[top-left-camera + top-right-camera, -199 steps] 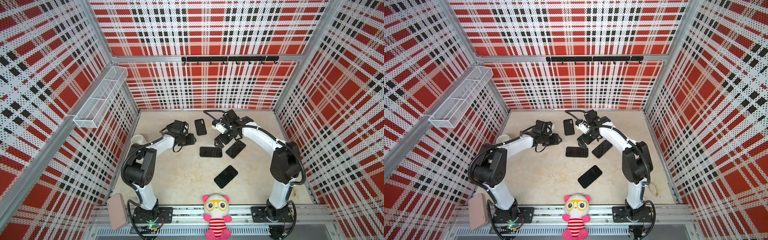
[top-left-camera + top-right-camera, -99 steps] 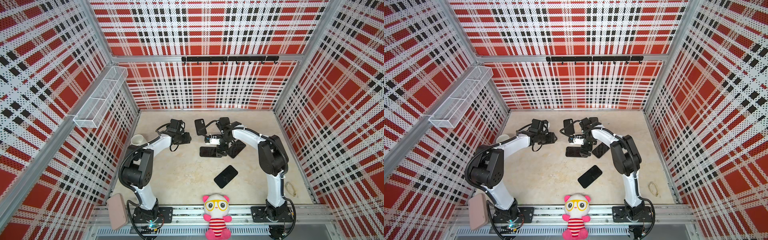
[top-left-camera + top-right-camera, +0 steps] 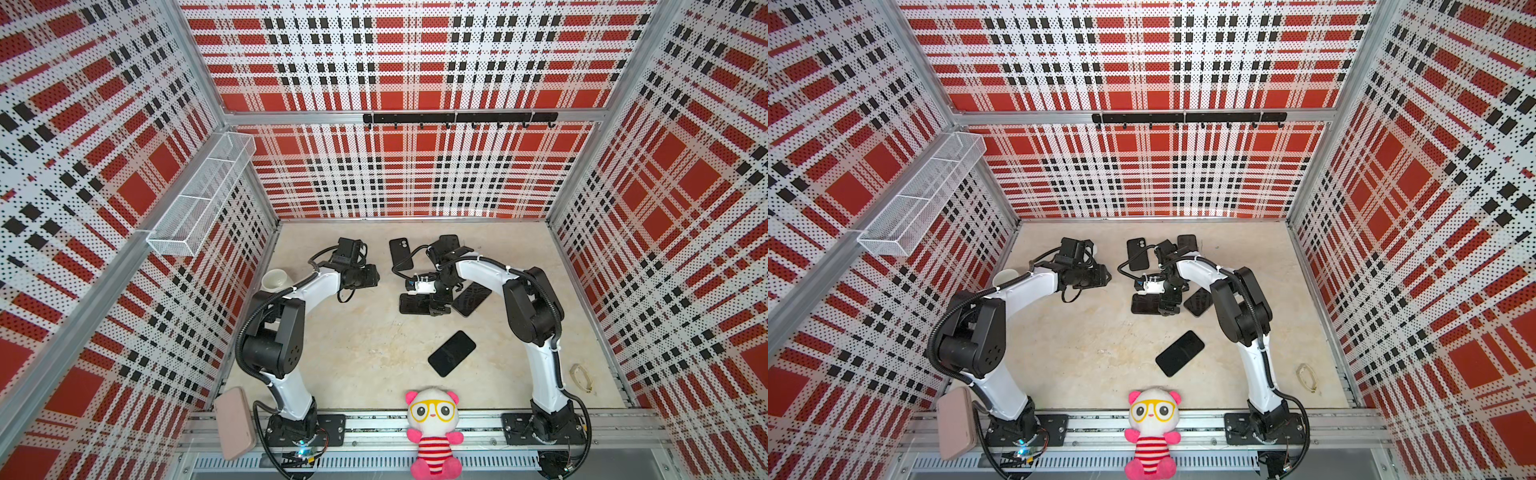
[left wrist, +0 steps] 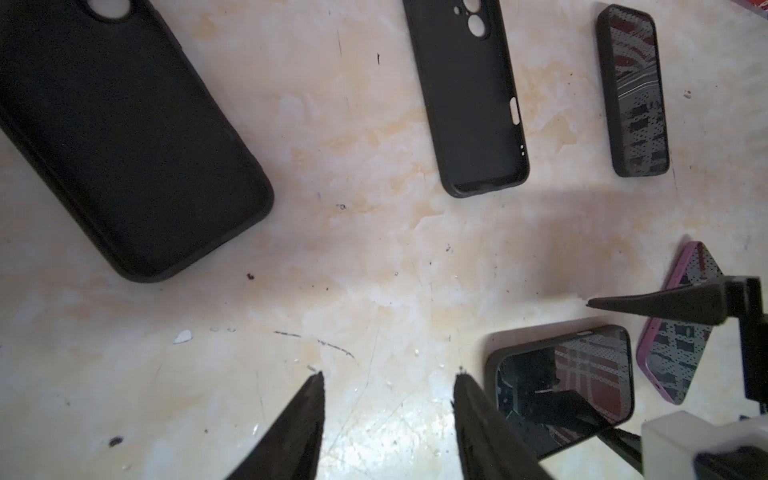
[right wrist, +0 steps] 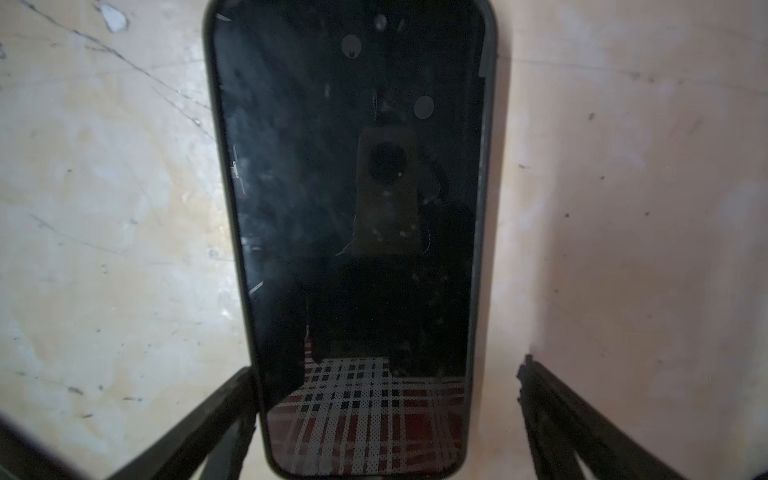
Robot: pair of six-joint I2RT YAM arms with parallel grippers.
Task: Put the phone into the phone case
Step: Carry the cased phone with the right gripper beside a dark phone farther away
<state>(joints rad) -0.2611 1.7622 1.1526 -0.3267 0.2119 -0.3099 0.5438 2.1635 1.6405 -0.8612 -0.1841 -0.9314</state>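
A dark-rimmed phone [image 5: 353, 208] lies screen up on the table, seen in both top views [image 3: 413, 303] and the left wrist view [image 4: 561, 386]. My right gripper [image 5: 386, 374] is open and straddles its end; one finger [image 5: 245, 395] touches its edge, the other stands apart. An empty black phone case [image 3: 401, 253] lies behind it, large in the left wrist view [image 4: 124, 137]. A second empty case [image 4: 465, 95] lies further off. My left gripper [image 4: 388, 374] [image 3: 376, 276] is open over bare table, to the right and in front of the large case.
A purple-cased phone [image 3: 471, 299] lies just right of the right gripper, and another black phone [image 3: 451, 353] nearer the front. A white cup [image 3: 274, 280] stands by the left wall. A plush toy [image 3: 432, 419] sits at the front edge.
My right gripper has swung from the back of the table forward and down onto the dark-rimmed phone's end. The left arm has hardly moved.
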